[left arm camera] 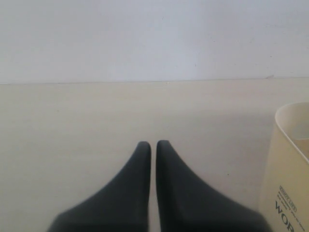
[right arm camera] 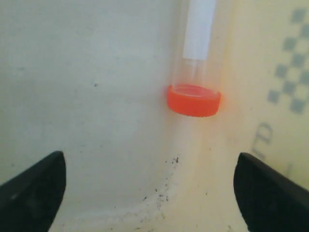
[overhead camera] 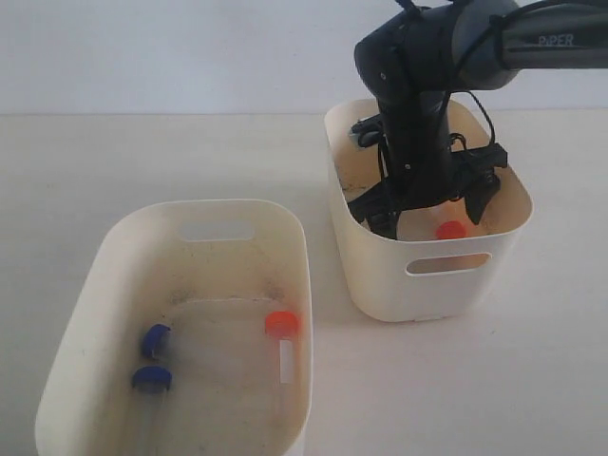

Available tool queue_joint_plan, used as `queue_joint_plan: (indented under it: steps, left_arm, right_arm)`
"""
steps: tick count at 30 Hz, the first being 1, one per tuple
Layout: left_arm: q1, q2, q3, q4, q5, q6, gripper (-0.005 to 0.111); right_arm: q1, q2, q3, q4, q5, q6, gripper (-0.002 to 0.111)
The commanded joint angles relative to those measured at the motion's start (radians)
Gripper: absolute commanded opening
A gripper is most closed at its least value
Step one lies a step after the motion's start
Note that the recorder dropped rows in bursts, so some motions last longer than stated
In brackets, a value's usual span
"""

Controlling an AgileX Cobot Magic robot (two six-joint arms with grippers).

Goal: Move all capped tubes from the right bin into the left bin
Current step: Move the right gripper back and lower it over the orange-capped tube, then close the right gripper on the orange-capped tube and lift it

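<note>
A wide cream plastic tub with an oval rim, the left bin, sat near the front left of the pale beige desk. A deeper cream plastic tub with slot handles, the right bin, sat further back on the right, close to the desk's back edge. The two tubs were near each other but did not touch.

Three small clear plastic tubes lay on the speckled floor of the left bin. The first blue-capped tube and the second blue-capped tube lay close together by the tub's left wall. The orange-capped tube lay by its right wall.

The last tube, clear with an orange-red cap, lay inside the right bin, low down by the front wall and toward its right corner. The right wrist view showed it lying along the bend where the floor met a wall with a grey checked mark.

The right pincer, on a black arm, reached down into the right bin. Its jaws were spread wide and gripped nothing. The last tube lay just ahead of them and touched neither one.

The left pincer was clenched, its black tips pressed together with nothing between them, above bare desk.
</note>
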Motion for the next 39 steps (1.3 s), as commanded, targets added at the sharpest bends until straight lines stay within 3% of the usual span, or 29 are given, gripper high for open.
queue_joint_plan:
  steps: [1, 11, 18, 31, 39]
  left_arm:
    - [0.001, -0.003, -0.003, 0.000, -0.001, -0.008, 0.004]
    - [0.001, -0.003, -0.003, 0.000, -0.001, -0.008, 0.004]
    - [0.001, -0.003, -0.003, 0.000, -0.001, -0.008, 0.004]
    - [0.001, -0.003, -0.003, 0.000, -0.001, -0.008, 0.004]
    - [0.001, -0.003, -0.003, 0.000, -0.001, -0.008, 0.004]
  right_arm:
    - [0.001, -0.003, 0.002, -0.005, 0.001, 0.045, 0.084]
    - [0.001, 0.040, 0.002, -0.017, 0.001, 0.060, 0.084]
    - [-0.001, 0.076, 0.002, -0.161, -0.031, 0.116, 0.084]
    - [-0.003, 0.076, 0.002, -0.159, -0.184, 0.123, 0.084]
    - [-0.051, 0.150, 0.002, -0.133, -0.144, 0.150, 0.081]
